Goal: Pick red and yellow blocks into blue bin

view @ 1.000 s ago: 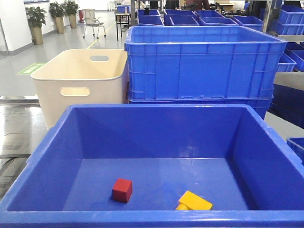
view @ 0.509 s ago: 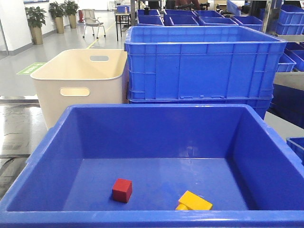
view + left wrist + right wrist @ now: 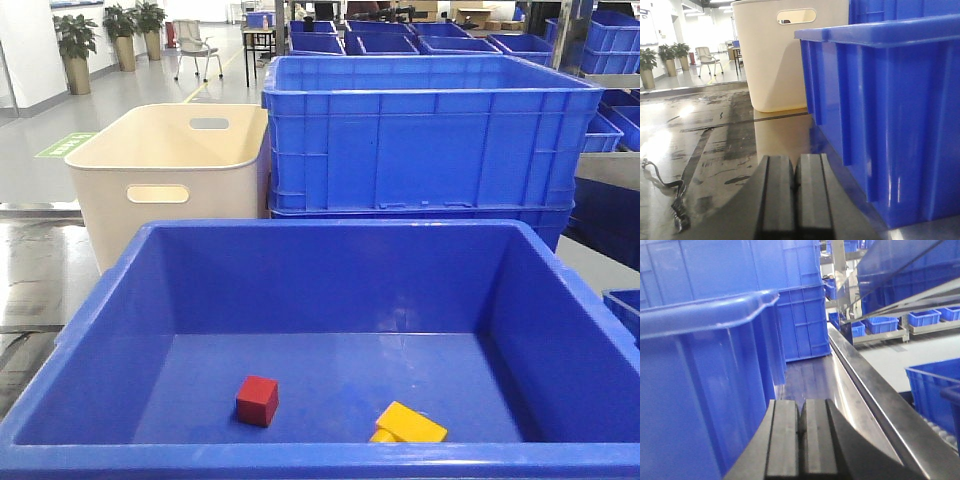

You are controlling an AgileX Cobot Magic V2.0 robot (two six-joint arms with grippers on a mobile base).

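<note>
Left pincer (image 3: 794, 192) closed, empty, beside blue bin (image 3: 890, 115), cream tub (image 3: 785, 55) behind

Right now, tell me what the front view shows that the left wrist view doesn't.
Only the front view shows the inside of the blue bin, with the red cube and yellow brick on its floor, and the ribbed blue crate behind. Only the left wrist view shows the left gripper, shut and empty, over a scuffed surface. Both show the cream tub and the bin.
</note>
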